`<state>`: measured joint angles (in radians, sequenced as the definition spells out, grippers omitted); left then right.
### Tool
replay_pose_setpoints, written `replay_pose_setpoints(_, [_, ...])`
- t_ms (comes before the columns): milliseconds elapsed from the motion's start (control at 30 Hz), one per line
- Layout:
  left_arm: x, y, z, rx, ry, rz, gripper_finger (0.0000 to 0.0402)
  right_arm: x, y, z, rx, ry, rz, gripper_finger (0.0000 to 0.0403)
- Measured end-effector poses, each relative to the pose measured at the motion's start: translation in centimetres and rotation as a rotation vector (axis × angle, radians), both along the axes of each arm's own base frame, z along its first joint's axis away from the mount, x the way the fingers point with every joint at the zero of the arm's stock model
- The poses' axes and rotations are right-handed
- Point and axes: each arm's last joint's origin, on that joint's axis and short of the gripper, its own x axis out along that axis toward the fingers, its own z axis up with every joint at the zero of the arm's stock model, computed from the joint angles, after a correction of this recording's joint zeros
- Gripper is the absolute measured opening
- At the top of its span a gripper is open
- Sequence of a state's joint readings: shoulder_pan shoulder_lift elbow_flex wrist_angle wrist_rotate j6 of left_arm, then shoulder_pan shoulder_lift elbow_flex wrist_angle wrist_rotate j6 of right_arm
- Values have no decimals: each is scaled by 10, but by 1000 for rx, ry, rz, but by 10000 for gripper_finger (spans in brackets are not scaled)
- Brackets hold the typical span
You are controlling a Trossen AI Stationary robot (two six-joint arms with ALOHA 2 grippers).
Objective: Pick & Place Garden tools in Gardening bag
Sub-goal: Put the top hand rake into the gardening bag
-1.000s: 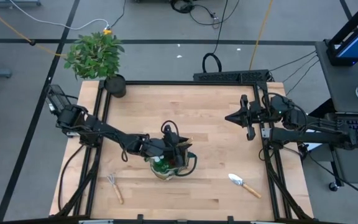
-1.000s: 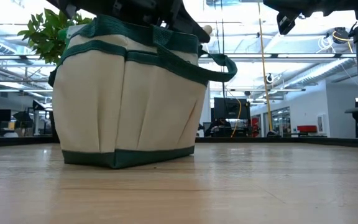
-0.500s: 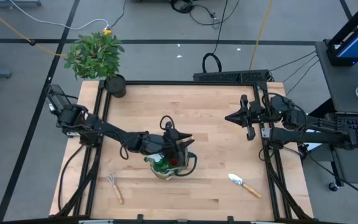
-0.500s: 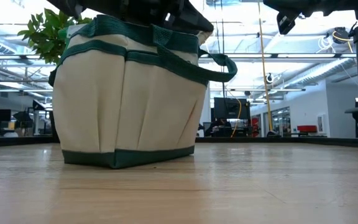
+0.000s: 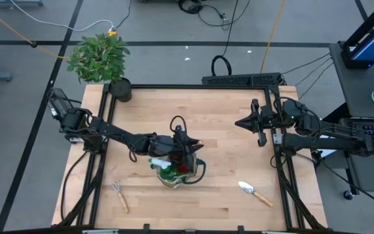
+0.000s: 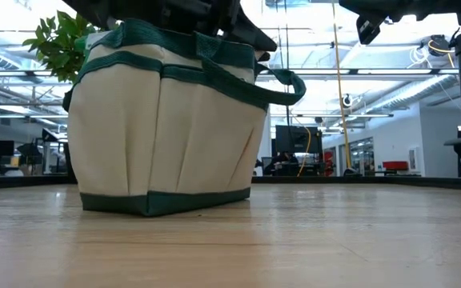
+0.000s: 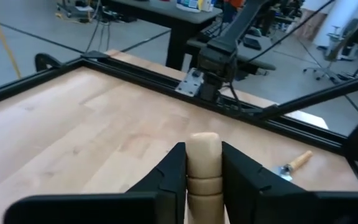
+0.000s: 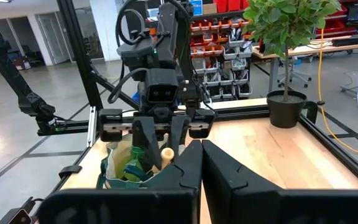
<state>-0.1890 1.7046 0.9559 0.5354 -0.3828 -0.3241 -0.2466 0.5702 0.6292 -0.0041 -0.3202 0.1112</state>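
- Presently, the left arm is seen stretched from the table's left edge across to the gardening bag (image 5: 177, 170), with the left gripper (image 5: 186, 151) held just above the bag's opening.
- A wooden handle (image 7: 203, 167) is clamped between the left gripper's fingers (image 7: 173, 169); in the right wrist view the handle's pale rounded end (image 8: 166, 153) is seen over the bag's rim, beside the green spray bottle (image 8: 133, 167) standing inside the bag.
- Red and green items are visible inside the bag from above.
- The right arm is kept at the table's right edge, well apart from the bag; the right gripper (image 5: 254, 121) is pointed toward the bag, and its fingers (image 8: 192, 165) are seen pressed together with nothing between them.
- On the wooden table (image 5: 219, 123), a rake (image 5: 120, 195) is lying near the front edge to the bag's left, and a trowel (image 5: 254, 192) to the bag's right, both apart from the bag.
- A potted plant (image 5: 102, 62) is standing at the table's far left corner.
- Beyond the bag, in the low view, an open workshop hall with ceiling beams and monitors is visible.
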Motion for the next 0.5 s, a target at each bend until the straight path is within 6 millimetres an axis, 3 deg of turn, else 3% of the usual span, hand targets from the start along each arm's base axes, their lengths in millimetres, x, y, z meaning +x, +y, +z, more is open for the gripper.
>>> replay_pose_setpoints(333, [1,0,6,3,-58,-7,71,0,0,0,0,0,-2,0])
replay_pose_setpoints(500, [-5,1,23,28,-105,11,73,0,0,0,0,0,-3,0])
